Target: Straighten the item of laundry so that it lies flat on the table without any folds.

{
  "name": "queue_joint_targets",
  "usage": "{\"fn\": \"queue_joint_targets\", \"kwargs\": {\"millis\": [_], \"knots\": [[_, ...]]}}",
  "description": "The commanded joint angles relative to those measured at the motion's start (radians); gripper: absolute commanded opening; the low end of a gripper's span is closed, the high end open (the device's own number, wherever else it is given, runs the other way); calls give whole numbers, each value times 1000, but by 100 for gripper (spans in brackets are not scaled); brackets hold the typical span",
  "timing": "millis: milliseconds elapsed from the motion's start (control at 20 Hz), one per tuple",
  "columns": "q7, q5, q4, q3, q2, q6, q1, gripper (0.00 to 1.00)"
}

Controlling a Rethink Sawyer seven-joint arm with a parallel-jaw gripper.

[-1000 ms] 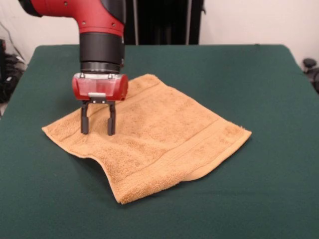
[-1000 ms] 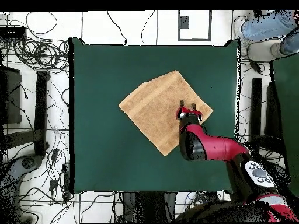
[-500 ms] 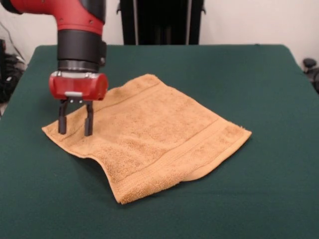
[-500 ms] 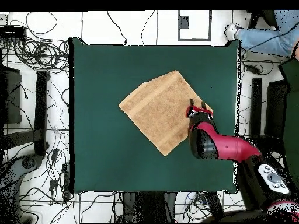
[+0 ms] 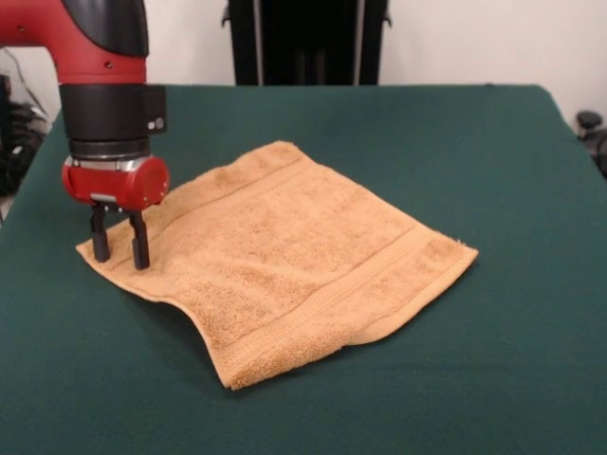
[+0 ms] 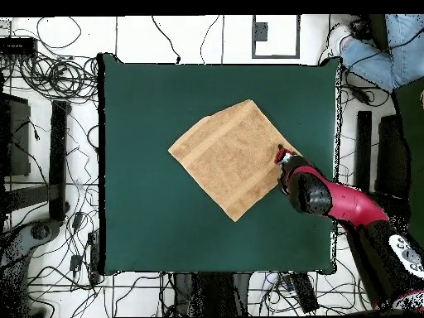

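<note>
The tan-orange towel (image 5: 285, 251) lies spread on the dark green table (image 5: 493, 171), turned like a diamond. Its near edge is lifted in a small fold at the front left. A woven band runs near the right hem. My gripper (image 5: 119, 248) hangs from the red arm over the towel's left corner, its two black fingers open and pointing down, the tips at or just above the cloth. In the overhead view the towel (image 6: 228, 157) sits mid-table and the gripper (image 6: 282, 155) is at its right corner, mostly hidden by the arm.
A person's legs (image 6: 373, 50) show at the top right of the overhead view, off the table. Cables and stands surround the table (image 6: 149, 224) on the floor.
My gripper has moved left in the front view, from over the towel's inner left part to its left corner. The fingers stayed open. The towel has not moved.
</note>
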Motion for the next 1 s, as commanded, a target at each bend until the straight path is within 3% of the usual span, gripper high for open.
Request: {"fn": "queue_joint_targets", "kwargs": {"millis": [50, 450, 700, 1000], "knots": [[-70, 22, -37, 79, 151, 215, 42, 100], [-95, 45, -37, 65, 132, 331, 55, 100], [-40, 25, -63, -93, 41, 452, 177, 100], [-83, 6, -38, -122, 1, 509, 176, 100]]}}
